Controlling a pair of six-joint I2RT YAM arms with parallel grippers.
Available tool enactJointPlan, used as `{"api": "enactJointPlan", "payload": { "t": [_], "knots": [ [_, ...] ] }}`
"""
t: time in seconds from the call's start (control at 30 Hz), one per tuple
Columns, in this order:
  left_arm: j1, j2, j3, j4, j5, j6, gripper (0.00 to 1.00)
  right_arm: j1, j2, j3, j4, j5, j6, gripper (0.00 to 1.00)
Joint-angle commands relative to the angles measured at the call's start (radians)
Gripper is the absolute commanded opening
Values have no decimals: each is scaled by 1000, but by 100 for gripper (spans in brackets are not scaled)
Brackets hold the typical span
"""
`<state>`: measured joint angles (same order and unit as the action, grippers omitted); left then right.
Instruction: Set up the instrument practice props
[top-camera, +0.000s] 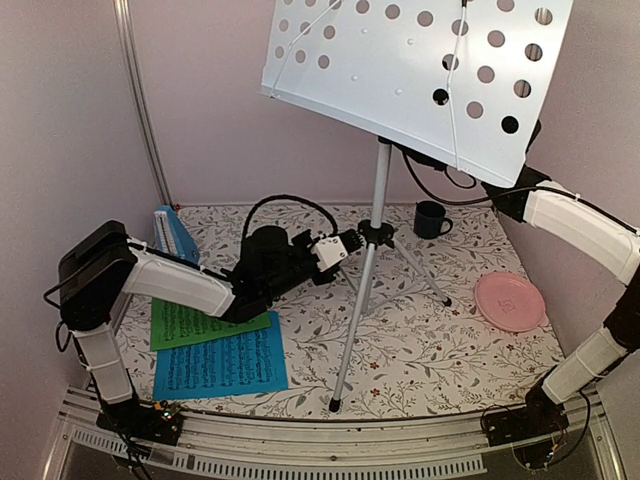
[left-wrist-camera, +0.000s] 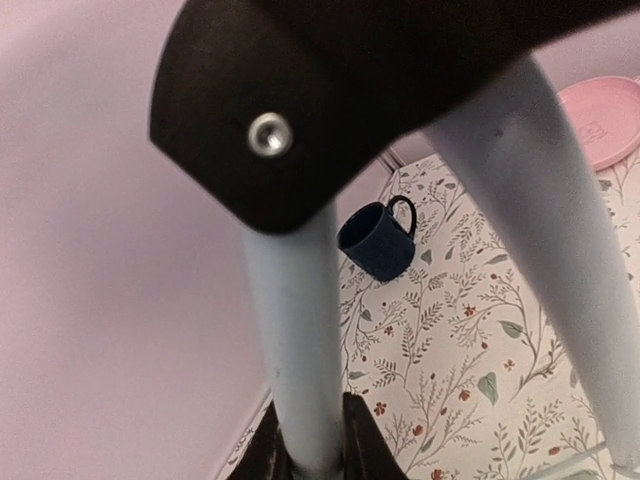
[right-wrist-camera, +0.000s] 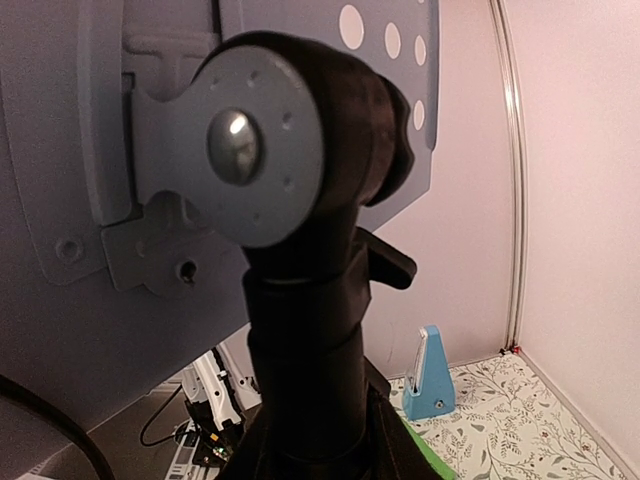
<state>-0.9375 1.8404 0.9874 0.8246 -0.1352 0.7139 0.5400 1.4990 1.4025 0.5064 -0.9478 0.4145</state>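
Both jaws are clamped on the music stand (top-camera: 379, 185): the left gripper (left-wrist-camera: 312, 452) on a leg (left-wrist-camera: 298, 330), the right gripper (right-wrist-camera: 310, 445) on its neck (right-wrist-camera: 305, 340). The right one is hidden from above.

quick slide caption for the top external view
Left gripper grips the music stand at its tripod hub; right arm reaches behind the perforated desk.

Left arm (top-camera: 180, 285) stretches low and forward from its base, elbow bent, and the left gripper (top-camera: 350, 244) is pinched on a leg of the music stand (top-camera: 380, 185). Right arm (top-camera: 585, 228) stands high, folded inward, with the right gripper (right-wrist-camera: 310, 440) clamped around the stand's black neck.
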Motion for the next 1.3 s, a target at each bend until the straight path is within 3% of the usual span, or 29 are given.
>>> {"api": "enactJointPlan", "payload": {
  "t": [0.0, 0.47, 0.8, 1.27],
  "knots": [
    [24, 70, -35, 23, 17, 89, 0, 0, -51, 140, 159, 70, 68, 0],
    [68, 179, -39, 107, 47, 128, 0, -6, 5, 268, 98, 44, 40, 0],
    [81, 198, -51, 75, 29, 283, 0, -8, 43, 357, 71, 28, 47, 0],
    [83, 251, -48, 74, 15, 380, 0, -10, 72, 469, 33, 14, 36, 0]
  ]
}}
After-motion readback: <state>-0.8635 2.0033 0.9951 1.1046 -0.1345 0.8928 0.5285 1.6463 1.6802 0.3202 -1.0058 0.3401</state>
